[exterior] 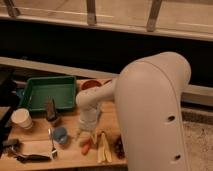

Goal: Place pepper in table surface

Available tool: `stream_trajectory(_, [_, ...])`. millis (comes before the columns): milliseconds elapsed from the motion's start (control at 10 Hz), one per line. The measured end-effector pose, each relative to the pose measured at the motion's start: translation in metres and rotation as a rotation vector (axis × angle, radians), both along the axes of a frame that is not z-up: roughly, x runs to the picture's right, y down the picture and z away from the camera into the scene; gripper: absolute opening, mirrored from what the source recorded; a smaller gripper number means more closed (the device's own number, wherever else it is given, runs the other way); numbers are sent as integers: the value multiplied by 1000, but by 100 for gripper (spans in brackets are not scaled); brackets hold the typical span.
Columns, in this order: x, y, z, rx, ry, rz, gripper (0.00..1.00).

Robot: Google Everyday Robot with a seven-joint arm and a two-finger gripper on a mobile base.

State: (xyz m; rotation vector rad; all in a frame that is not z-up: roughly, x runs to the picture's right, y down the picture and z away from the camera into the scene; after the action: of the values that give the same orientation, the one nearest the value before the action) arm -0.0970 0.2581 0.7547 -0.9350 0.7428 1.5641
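Hovering low over the table surface [70, 157] near its front edge, gripper [86, 135] stands wide, gripping nothing; pepper [86, 148] lies on the wood just beneath, beside the banana [103, 148]. Grasp looks still to come

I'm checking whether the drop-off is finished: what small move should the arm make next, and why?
Probably lower the pincer around the pepper. It stands open just above the pepper, which seems to lie on the table surface beside the banana, so the grasp looks still to come.
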Motion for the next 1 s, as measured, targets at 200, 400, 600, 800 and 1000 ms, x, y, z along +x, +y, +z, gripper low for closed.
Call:
stream_trajectory(200, [-3, 7, 8, -23, -21, 16, 63])
stream_trajectory(400, [1, 14, 16, -41, -33, 42, 63])
stream_trajectory(600, [8, 18, 20, -48, -33, 64, 63])
stream_trajectory(800, [7, 21, 23, -54, -33, 68, 63])
stream_trajectory(1000, [7, 24, 25, -60, -29, 78, 49])
